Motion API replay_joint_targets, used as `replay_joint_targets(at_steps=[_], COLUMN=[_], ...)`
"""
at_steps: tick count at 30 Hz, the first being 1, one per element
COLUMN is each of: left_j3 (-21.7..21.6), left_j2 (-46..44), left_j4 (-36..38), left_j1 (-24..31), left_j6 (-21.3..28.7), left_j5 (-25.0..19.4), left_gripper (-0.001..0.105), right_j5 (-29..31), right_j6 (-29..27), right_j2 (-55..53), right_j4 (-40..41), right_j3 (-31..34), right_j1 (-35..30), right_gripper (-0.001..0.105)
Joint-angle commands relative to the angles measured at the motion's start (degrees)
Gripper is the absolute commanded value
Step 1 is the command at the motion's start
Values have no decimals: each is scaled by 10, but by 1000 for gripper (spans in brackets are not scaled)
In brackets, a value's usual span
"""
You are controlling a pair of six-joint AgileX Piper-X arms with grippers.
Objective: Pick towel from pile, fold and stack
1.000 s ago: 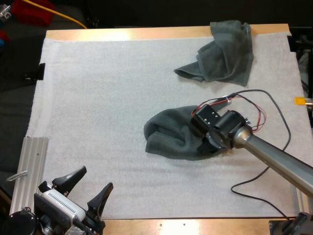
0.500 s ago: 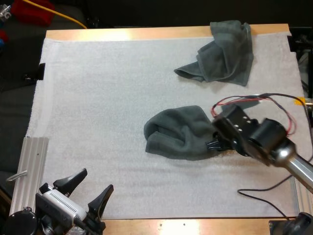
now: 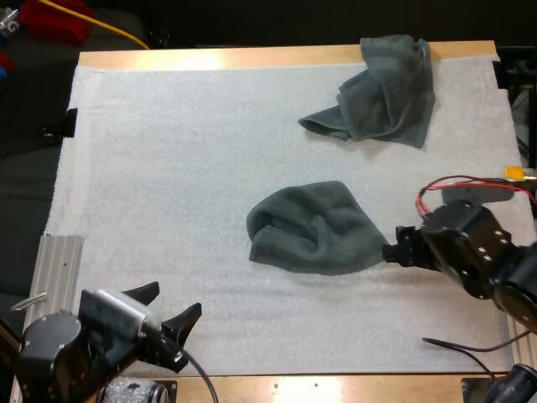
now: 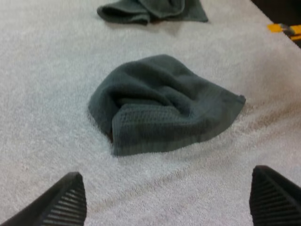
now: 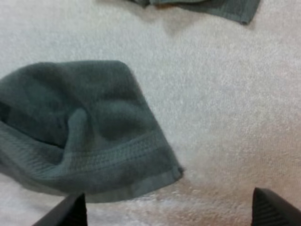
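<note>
A crumpled dark grey-green towel (image 3: 310, 228) lies near the middle of the white mat (image 3: 168, 168). A second towel (image 3: 377, 88) lies bunched at the far right, its top reaching the wooden edge. My right gripper (image 3: 396, 248) sits just off the crumpled towel's right corner, open and holding nothing. In the right wrist view the fingers (image 5: 68, 213) stand wide apart short of the towel's hemmed corner (image 5: 80, 127). My left gripper (image 3: 173, 302) hovers open at the mat's near left edge. Its view faces the crumpled towel (image 4: 160, 106) with the far towel (image 4: 150, 9) beyond.
An aluminium rail (image 3: 50, 285) lies along the mat's near left edge beside my left arm. A small black clip (image 3: 67, 122) sits at the mat's left border. Open mat spreads left of the crumpled towel.
My right gripper has drawn back to the right, off the crumpled towel, which stays put. My left arm has turned, bringing its gripper slightly right.
</note>
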Motion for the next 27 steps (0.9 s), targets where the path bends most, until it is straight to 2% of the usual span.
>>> replay_joint_targets(at_steps=[1,8,16,27], left_j3=[-4,-4,4,12], left_j2=[8,33,37,37], left_j4=[0,0,0,5], left_j1=[-2,-2,-2,-2], left_j6=[-3,-3,-4,-18], left_j5=[4,4,4,34], left_gripper=[70,70,70,70], right_j5=[-6,-1,0,-31], right_j6=[11,33,48,56], right_j2=[-11,-41,-74,-77], right_j4=[7,26,26,-46], right_j3=[0,4,90,159], right_j1=[-2,-2,-2,-6], right_gripper=[68,68,68,68])
